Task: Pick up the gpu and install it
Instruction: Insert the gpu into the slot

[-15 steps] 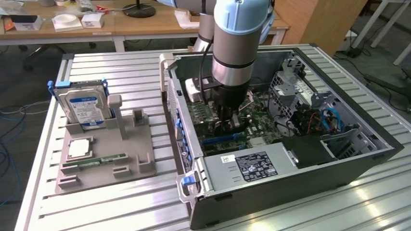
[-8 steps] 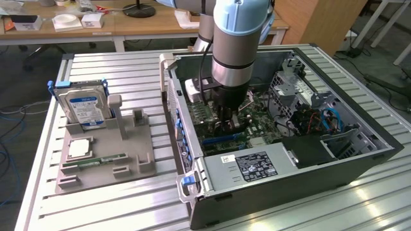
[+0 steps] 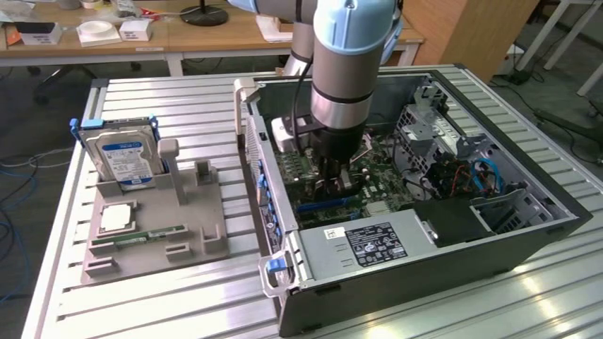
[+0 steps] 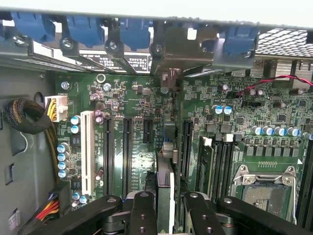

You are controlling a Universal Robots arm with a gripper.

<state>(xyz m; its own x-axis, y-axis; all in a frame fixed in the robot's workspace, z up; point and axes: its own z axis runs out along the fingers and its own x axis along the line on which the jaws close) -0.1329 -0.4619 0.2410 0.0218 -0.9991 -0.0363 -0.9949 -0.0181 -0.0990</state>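
The gpu (image 4: 165, 169) appears edge-on in the wrist view as a thin upright card running between my two fingers toward the case's rear wall. Its metal bracket end (image 4: 176, 49) sits against the row of blue-clipped rear slot openings. My gripper (image 4: 166, 208) is shut on the card, with one black finger (image 4: 143, 213) on each side. The card stands over the green motherboard (image 4: 132, 103) among the black expansion slots (image 4: 108, 156); whether it is seated in one I cannot tell. In the exterior view my gripper (image 3: 335, 173) reaches down into the open computer case (image 3: 452, 268).
A grey parts holder (image 3: 188, 226) beside the case carries a hard drive with a blue label (image 3: 123, 155), a green RAM stick (image 3: 151, 234) and a square chip (image 3: 115, 217). Inside the case are the power supply (image 3: 368, 244), cables (image 3: 471, 176) and the CPU socket (image 4: 266, 188).
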